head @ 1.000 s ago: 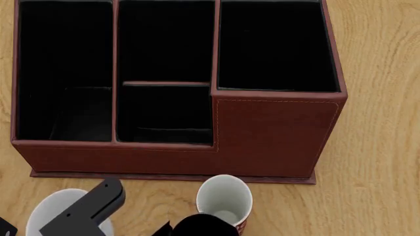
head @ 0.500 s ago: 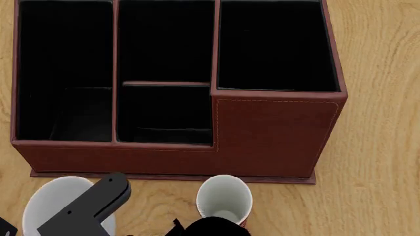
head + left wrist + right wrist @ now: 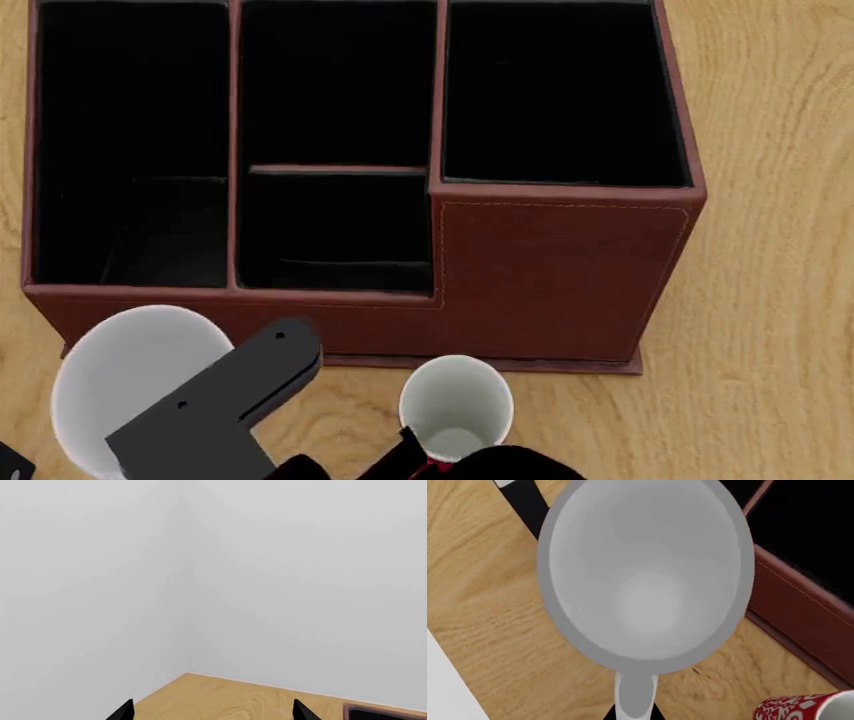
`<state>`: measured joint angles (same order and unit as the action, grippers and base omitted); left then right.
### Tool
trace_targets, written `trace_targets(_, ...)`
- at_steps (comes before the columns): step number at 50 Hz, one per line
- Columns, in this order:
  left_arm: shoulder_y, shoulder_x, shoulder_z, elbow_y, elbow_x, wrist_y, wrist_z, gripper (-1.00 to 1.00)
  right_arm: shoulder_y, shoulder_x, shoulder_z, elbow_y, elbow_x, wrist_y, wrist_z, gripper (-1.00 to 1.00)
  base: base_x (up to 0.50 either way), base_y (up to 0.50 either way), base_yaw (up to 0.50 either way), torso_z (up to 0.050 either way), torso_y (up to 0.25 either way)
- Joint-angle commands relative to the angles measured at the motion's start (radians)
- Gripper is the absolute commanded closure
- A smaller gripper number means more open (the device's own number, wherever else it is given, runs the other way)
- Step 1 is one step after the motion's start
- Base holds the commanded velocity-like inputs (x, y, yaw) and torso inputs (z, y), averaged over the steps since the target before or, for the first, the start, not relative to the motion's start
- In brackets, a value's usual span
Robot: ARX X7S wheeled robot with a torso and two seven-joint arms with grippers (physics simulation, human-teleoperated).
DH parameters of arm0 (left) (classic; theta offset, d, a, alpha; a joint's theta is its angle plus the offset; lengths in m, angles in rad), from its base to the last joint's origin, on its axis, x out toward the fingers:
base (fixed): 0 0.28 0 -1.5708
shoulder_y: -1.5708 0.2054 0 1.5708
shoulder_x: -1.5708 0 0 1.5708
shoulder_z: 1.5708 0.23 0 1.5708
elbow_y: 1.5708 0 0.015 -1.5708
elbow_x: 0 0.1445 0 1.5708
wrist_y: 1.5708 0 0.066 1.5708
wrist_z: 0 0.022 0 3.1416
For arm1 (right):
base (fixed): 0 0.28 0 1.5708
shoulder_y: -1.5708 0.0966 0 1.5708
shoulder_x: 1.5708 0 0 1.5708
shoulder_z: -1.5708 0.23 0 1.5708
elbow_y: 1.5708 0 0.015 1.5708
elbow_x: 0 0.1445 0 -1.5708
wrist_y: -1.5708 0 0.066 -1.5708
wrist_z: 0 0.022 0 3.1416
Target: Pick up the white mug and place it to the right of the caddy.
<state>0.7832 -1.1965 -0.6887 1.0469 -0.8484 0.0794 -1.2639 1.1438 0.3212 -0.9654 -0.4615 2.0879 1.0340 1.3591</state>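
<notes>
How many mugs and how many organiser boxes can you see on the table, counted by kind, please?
Mugs: 2 – the white mug, lifted by its handle in the right gripper, and the red patterned mug.
Organiser boxes: 1 – the caddy.
Total: 3 things.

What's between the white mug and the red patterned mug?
In the head view, a black gripper arm crosses between the plain glossy white mug and the slim red patterned mug; otherwise bare wooden tabletop.

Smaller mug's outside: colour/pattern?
Red with a white pattern; best in the right wrist view.
</notes>
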Motion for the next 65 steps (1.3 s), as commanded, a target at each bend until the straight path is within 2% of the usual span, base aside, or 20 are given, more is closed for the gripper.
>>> trace_targets(1,-0.003,-0.033,0.020,0.000,0.000,0.008,-0.032,-1.00,0.060,0.064,0.064,-0.081,0.065,-0.042,0.048,1.00,0.00,0.00,0.00,0.000,0.000)
trace_targets(21,-0.003,-0.071,0.016,0.000,-0.012,0.016,-0.055,-1.00,0.208,0.166,0.159,-0.143,0.146,-0.112,0.106,1.00,0.00,0.00,0.00,0.000,0.000)
trace_targets(52,0.000,-0.109,0.002,0.000,-0.020,0.006,-0.074,-1.00,0.422,0.343,0.277,-0.030,0.188,-0.139,0.090,1.00,0.00,0.00,0.00,0.000,0.001)
trace_targets(65,-0.001,-0.126,0.023,0.000,-0.011,0.020,-0.091,-1.00,0.432,0.424,0.303,-0.008,0.183,-0.167,0.097,1.00,0.00,0.00,0.00,0.000,0.000)
